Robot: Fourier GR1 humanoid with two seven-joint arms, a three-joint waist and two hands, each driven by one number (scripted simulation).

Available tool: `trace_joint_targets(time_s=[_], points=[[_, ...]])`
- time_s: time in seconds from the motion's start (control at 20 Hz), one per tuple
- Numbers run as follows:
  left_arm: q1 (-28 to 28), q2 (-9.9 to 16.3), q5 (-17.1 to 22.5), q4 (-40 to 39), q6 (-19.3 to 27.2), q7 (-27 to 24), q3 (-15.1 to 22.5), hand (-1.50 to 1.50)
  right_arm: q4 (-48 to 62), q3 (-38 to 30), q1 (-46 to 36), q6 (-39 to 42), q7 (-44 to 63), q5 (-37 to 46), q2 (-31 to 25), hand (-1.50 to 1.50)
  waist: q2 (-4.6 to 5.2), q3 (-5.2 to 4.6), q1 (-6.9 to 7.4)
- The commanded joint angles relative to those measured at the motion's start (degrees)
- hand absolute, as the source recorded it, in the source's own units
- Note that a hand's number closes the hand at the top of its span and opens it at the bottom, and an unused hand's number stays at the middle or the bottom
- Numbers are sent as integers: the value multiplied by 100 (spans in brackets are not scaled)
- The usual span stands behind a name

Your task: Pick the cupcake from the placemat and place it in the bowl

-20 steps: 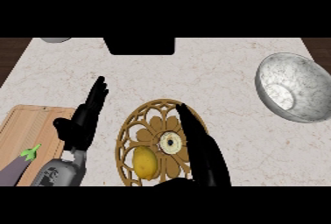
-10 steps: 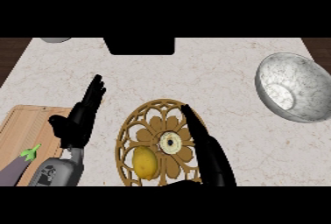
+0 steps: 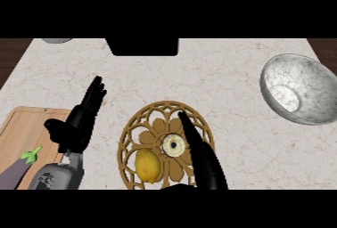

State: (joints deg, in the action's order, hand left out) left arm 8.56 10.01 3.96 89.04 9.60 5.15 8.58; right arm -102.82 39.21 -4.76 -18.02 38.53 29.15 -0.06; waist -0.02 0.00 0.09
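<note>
**Right hand over placemat, cupcake just beside its fingers**

From my head view: the cupcake [image 3: 173,144] sits near the middle of the round wooden cut-out placemat [image 3: 148,116], seen from the top as a pale ring with a dark centre. My right hand [image 3: 201,153] comes up from the lower edge and lies across the right half of the placemat, fingers straight and together, pointing up and slightly left. The cupcake is immediately left of those fingers; I can't tell whether they touch it. Nothing is curled round it.

A lemon [image 3: 147,165] lies on the same placemat, down-left of the cupcake, close to it.

The bowl [image 3: 299,89], grey and speckled, is at the upper right of the counter [image 3: 217,71], well apart from the placemat and the right hand.

My left hand [image 3: 76,127] rests open, fingers up, left of the placemat, at the edge of a wooden cutting board [image 3: 23,129]. An eggplant [image 3: 14,169] lies on that board at the lower left.
</note>
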Motion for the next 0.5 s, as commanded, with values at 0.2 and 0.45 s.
trace_joint_targets(time_s=[0.2,0.45], points=[[169,-223,-297,-228,-100,81,-110,0,952,-237,258,-247,-1225,-515,6,-150,4,1,-9],[182,-448,-356,-474,-211,-236,-271,0,1054,90,49,-618,-909,-477,6,-150,2,-1,-14]])
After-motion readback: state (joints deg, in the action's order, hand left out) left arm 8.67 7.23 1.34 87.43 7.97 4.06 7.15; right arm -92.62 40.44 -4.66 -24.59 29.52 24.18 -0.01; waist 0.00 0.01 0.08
